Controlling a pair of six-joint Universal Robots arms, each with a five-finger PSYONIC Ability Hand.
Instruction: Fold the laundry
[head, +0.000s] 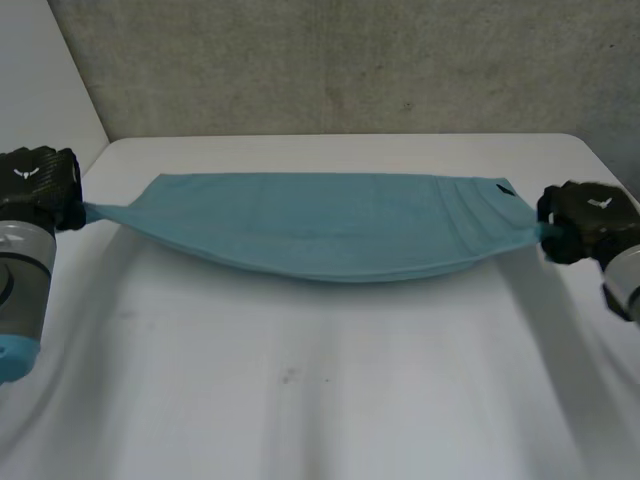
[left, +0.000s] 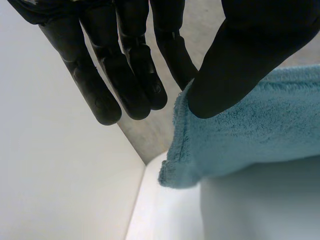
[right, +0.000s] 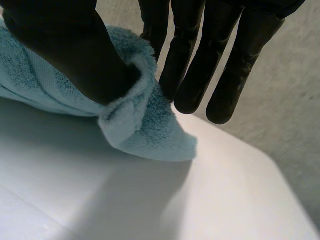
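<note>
over the far half of the tabletop (head: 300, 380): the blue towel (head: 320, 225) is strung lengthways between my two hands, from near the left edge to near the right edge.
towel shape: the far edge is pulled fairly straight and the near edge sags in a curve. i can't tell whether the belly touches the tabletop.
left hand (head: 40, 188): out by the left edge. my thumb is clamped on the towel's end against nearly straight fingers (left: 135, 90), and a short corner of cloth pokes out below the pinch.
right hand (head: 590, 222): out by the right edge. my thumb presses a bunched end of the towel against straight fingers (right: 225, 75), and the cloth rolls up around the thumb.
step in hand: as i read it, this is the stretch before laying the towel flat for a fold.
how to do it well: i'd hold both pinches firm and pull evenly outward toward the left and right edges, so the sag flattens without tugging the cloth free.
lowering: both hands should come down level and together, so the near edge lands last and the towel lies square to the front edge.
watch out: the right end is gathered rather than flat, so wrinkles there may set into the fold. the left pinch sits close to the hem and could slip.
</note>
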